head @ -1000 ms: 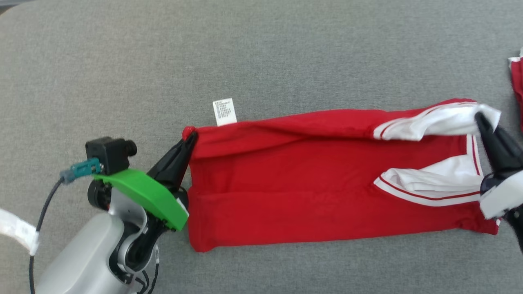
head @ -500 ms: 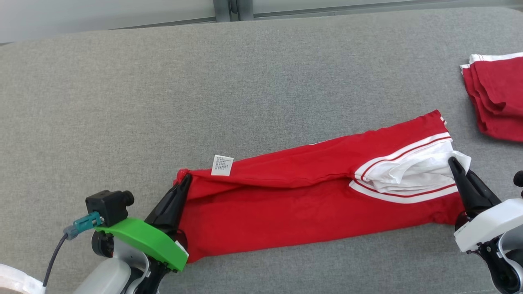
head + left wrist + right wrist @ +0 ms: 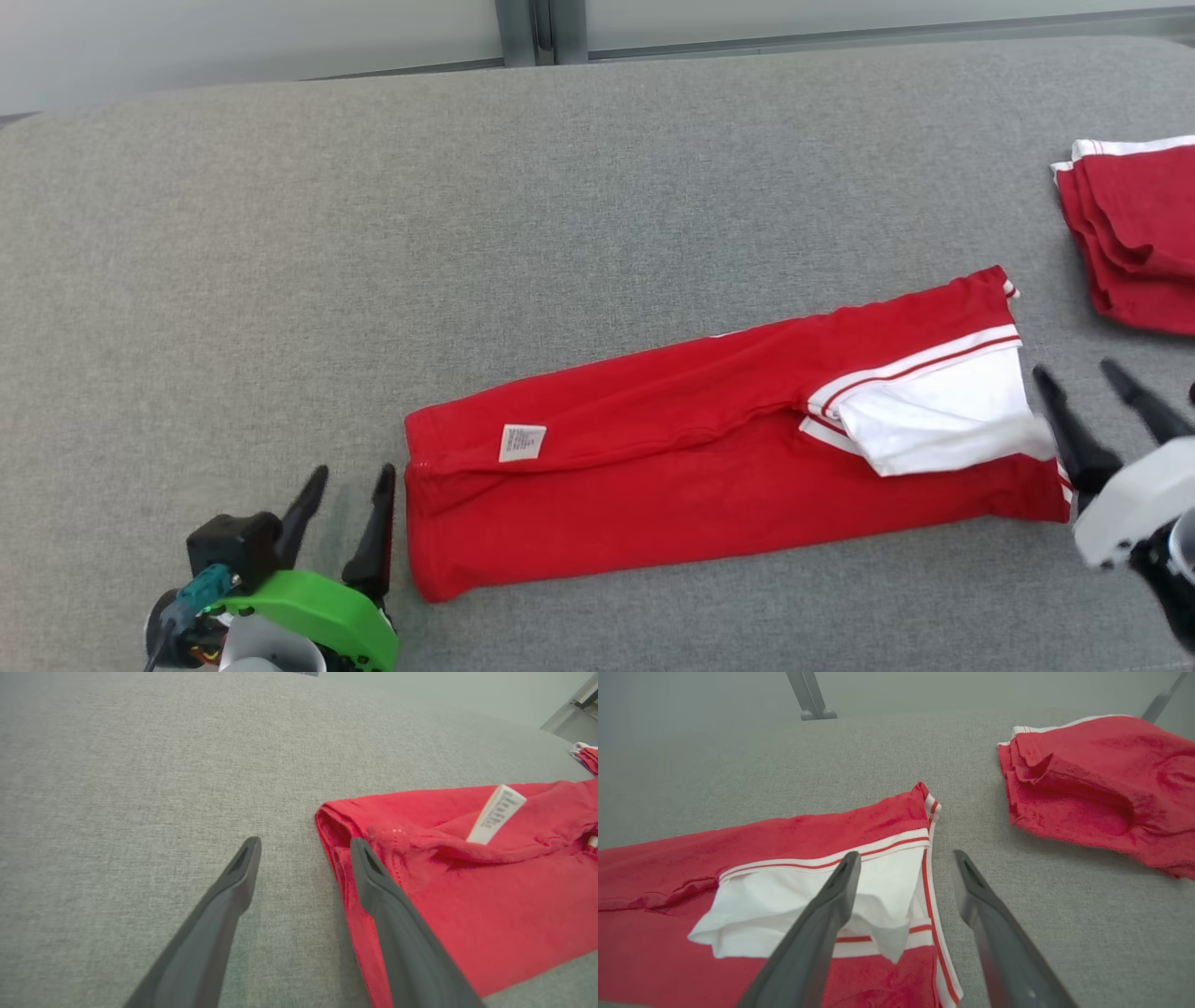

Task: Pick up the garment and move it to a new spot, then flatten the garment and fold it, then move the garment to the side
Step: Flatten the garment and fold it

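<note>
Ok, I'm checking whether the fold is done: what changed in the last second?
Both let go: the left gripper and right gripper, earlier pinched on the ends of the red garment, now stand beside them with fingers spread. The garment has settled flat, its white label lying on top. The folded red pile to the right stayed put.

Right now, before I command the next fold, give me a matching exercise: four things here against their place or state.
1 care label
2 left gripper
3 right gripper
4 red pile

A open, beside the white flap
B apart, far right on the grey surface
C open, at the label end of the garment
D white, on the garment

Pairs: 1-D, 2-C, 3-A, 4-B
</note>
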Available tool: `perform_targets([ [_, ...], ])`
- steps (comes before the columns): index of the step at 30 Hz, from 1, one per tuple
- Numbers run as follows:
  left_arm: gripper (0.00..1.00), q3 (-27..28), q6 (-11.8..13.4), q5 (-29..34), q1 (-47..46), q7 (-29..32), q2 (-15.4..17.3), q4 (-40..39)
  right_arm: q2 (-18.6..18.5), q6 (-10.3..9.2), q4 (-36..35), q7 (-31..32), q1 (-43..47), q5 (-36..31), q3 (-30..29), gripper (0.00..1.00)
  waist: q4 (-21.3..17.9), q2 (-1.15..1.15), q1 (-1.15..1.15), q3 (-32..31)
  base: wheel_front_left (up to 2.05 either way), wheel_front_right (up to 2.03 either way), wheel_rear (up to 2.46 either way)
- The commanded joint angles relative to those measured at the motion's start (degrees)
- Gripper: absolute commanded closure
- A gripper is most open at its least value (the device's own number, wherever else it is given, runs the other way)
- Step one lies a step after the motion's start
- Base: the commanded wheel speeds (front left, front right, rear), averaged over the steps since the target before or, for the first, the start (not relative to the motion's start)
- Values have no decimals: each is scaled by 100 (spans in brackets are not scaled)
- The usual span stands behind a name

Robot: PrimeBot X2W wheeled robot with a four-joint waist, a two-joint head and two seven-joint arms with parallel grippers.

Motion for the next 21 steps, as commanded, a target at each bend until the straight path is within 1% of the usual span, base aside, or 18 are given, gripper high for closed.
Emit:
perform_targets([
  [1, 0, 237, 164, 247, 160, -43, -142, -119, 46, -1, -38, 93, -159, -108, -90, 0, 22, 0, 0, 27, 0, 0, 0],
  [2, 0, 561, 280, 565, 235, -53, -278, -320, 80, -1, -31, 201, -230, -250, -135, 0, 59, 0, 0, 58, 0, 0, 0],
  [3, 0, 790, 322, 776, 370, -55, -415, -465, 87, -1, 5, 297, -293, -351, -106, 0, 95, 0, 0, 79, 0, 0, 0],
  [5, 0, 1338, 331, 1190, 721, -40, -806, -755, 218, -1, 178, 517, -452, -489, -99, 0, 189, 0, 0, 127, 0, 0, 0],
  [6, 0, 1589, 223, 1425, 856, -42, -985, -869, 162, -1, 294, 619, -514, -707, -83, 0, 257, 0, 0, 153, 0, 0, 0],
  [7, 0, 1747, 148, 1584, 944, -43, -1141, -920, 181, -3, 420, 697, -562, -781, -65, 0, 304, 0, 0, 171, 0, 0, 0],
  [8, 0, 1932, 14, 1759, 1036, -43, -1351, -972, 240, -3, 605, 766, -615, -909, -72, 0, 368, 0, 0, 192, 0, 0, 0],
  [10, 0, 2223, -275, 2060, 1167, -43, -1628, -1030, 291, -3, 938, 867, -678, -1118, -98, 0, 473, 0, 0, 215, 0, 0, 0],
  [13, 0, 2668, -709, 2471, 1295, -44, -1956, -1122, 354, -4, 1383, 970, -759, -1296, -177, 0, 611, 0, 0, 243, 0, 0, 0],
  [17, 0, 3069, -1132, 2790, 1382, -45, -2197, -1160, 395, -4, 1844, 959, -854, -1368, -247, 0, 720, 0, 0, 258, 0, 0, 0],
  [21, 0, 3234, -1334, 2914, 1369, -45, -2260, -1098, 422, -6, 2257, 988, -971, -1277, -364, 0, 819, 0, 0, 275, 0, 0, 0],
])
